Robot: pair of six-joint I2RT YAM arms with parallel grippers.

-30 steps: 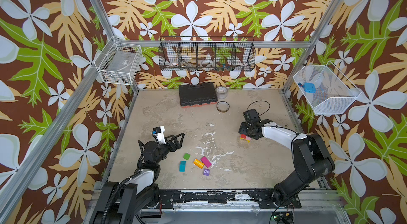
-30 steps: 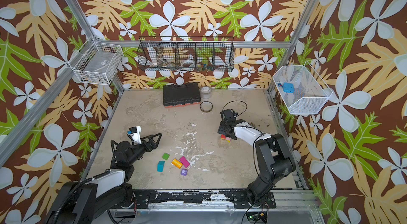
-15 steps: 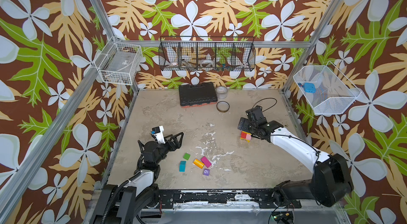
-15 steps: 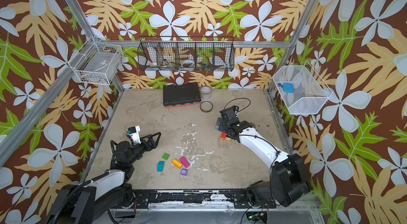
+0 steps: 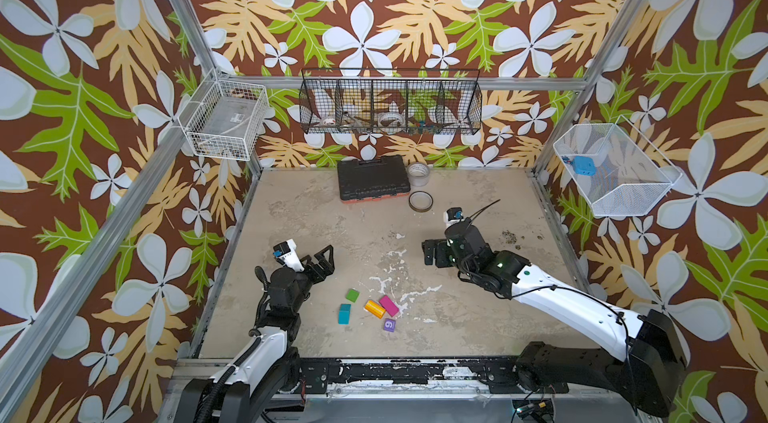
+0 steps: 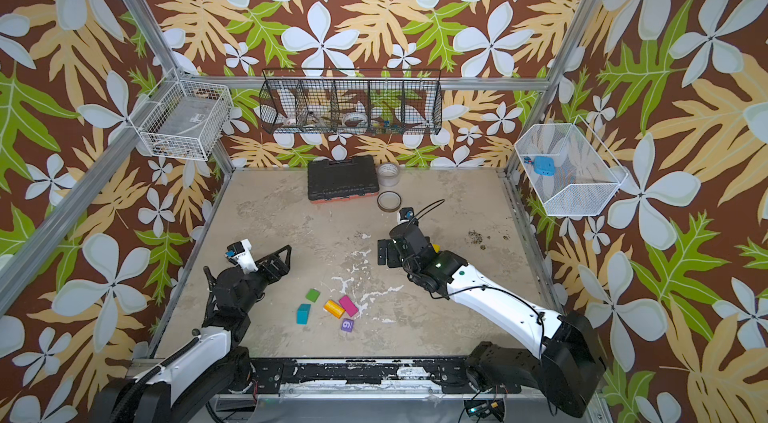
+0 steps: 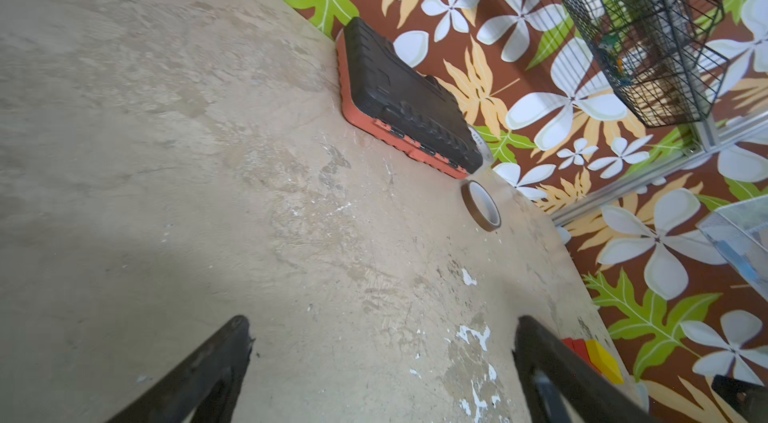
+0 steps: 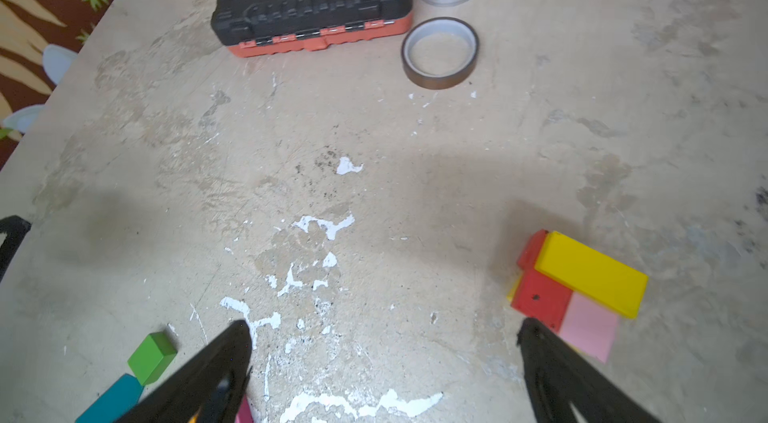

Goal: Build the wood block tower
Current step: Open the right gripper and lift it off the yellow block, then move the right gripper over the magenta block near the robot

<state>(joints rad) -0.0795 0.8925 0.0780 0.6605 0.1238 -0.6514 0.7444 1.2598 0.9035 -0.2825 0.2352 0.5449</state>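
Note:
Five loose wood blocks lie near the table's front: green (image 5: 352, 295), teal (image 5: 344, 313), orange (image 5: 375, 308), magenta (image 5: 389, 305) and a purple cube (image 5: 389, 325) with a white digit. In the right wrist view the tower (image 8: 582, 288) is a low stack, a yellow block lying across red and pink ones, just outside one fingertip. My right arm covers most of it in both top views. My right gripper (image 5: 432, 252) (image 8: 384, 358) is open over bare table. Left of the loose blocks, my left gripper (image 5: 322, 261) (image 7: 384, 342) hangs open and empty.
A black tool case (image 5: 372, 177) lies at the back edge with a clear tape roll (image 5: 417, 173) and a brown tape ring (image 5: 420, 201) beside it. Wire baskets (image 5: 390, 107) hang on the walls. Metal frame posts stand at the table's corners.
My right gripper opened fully, left the stack and swung leftward, its arm now covering the stack from above. The left arm shifted slightly to the left.

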